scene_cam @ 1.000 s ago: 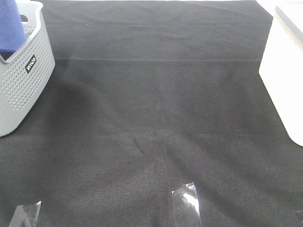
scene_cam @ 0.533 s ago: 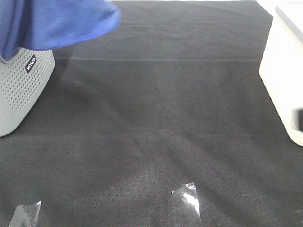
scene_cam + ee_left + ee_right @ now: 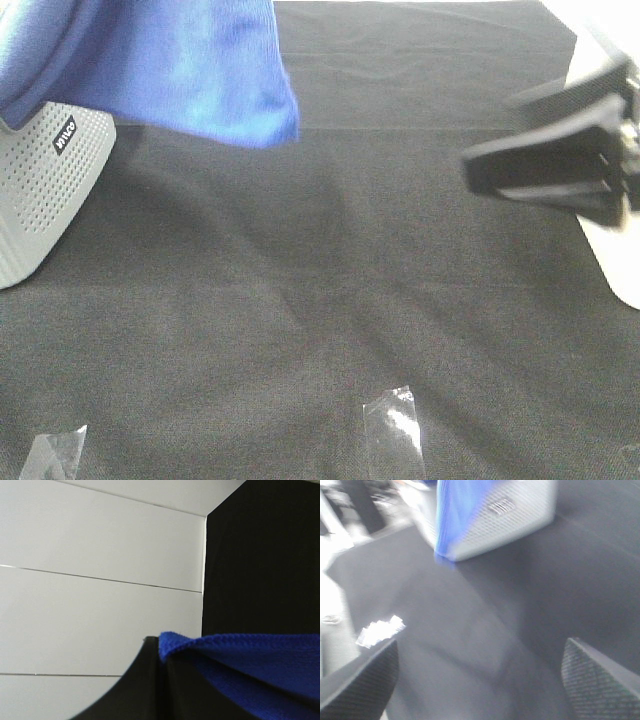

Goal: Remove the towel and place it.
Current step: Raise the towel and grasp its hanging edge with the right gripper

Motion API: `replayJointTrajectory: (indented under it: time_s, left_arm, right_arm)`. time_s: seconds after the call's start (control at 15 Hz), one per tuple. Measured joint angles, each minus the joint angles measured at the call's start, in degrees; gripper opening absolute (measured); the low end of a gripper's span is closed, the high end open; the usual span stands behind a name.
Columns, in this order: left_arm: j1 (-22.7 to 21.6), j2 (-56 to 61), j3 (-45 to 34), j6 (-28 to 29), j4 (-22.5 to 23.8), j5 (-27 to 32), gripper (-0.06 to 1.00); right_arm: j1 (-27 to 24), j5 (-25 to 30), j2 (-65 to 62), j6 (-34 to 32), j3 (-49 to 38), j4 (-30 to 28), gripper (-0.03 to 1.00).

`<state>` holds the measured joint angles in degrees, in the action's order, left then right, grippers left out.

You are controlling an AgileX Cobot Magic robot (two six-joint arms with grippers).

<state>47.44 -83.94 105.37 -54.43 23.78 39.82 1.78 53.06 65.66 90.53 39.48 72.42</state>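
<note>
The royal-blue towel point(image 3: 190, 70) hangs in the air at the back left, draped over and partly hiding the grey perforated basket point(image 3: 45, 190). In the left wrist view my left gripper point(image 3: 160, 647) is shut on a folded edge of the towel point(image 3: 250, 665); the exterior view does not show this gripper. My right gripper point(image 3: 490, 132) reaches in from the right edge, blurred, well apart from the towel. Its jaws stand wide open with nothing between them point(image 3: 480, 650). The right wrist view looks across the cloth at the towel point(image 3: 452, 515) and the basket point(image 3: 515, 515).
A black table cloth point(image 3: 330, 300) covers the table. A white container point(image 3: 600, 200) stands at the right edge, behind my right gripper. Pieces of clear tape point(image 3: 395, 425) lie near the front edge, with another point(image 3: 50, 455) at the front left.
The towel has risen out of the basket and swung out to the right over the table. My right gripper has come into view from the right and opened wider.
</note>
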Motion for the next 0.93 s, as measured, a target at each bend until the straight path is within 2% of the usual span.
replayJointTrajectory:
  time_s: [0.13, 0.27, 0.47, 0.8, 0.93]
  left_arm:
    - [1.55, 0.00, 0.00, 0.00, -0.11, 0.00, 0.00]
    - [1.83, 0.00, 0.00, 0.00, -0.86, 0.00, 0.00]
    - [1.95, 0.00, 0.00, 0.00, -2.64, 0.00, 0.00]
    - [1.95, 0.00, 0.00, 0.00, -4.58, -0.63, 0.00]
    - [1.95, 0.00, 0.00, 0.00, -5.39, -0.80, 0.00]
  right_arm:
    - [0.92, 3.55, 6.02, 5.50, 3.04, 4.58, 0.84]
    - [5.44, 4.01, 11.34, 7.62, 6.13, 6.13, 0.84]
    - [11.52, 1.95, 16.56, 8.54, 10.94, 6.99, 0.84]
    - [13.29, 1.49, 23.89, 8.48, 17.36, 7.85, 0.84]
    - [16.10, 1.32, 24.81, 8.48, 18.45, 7.79, 0.84]
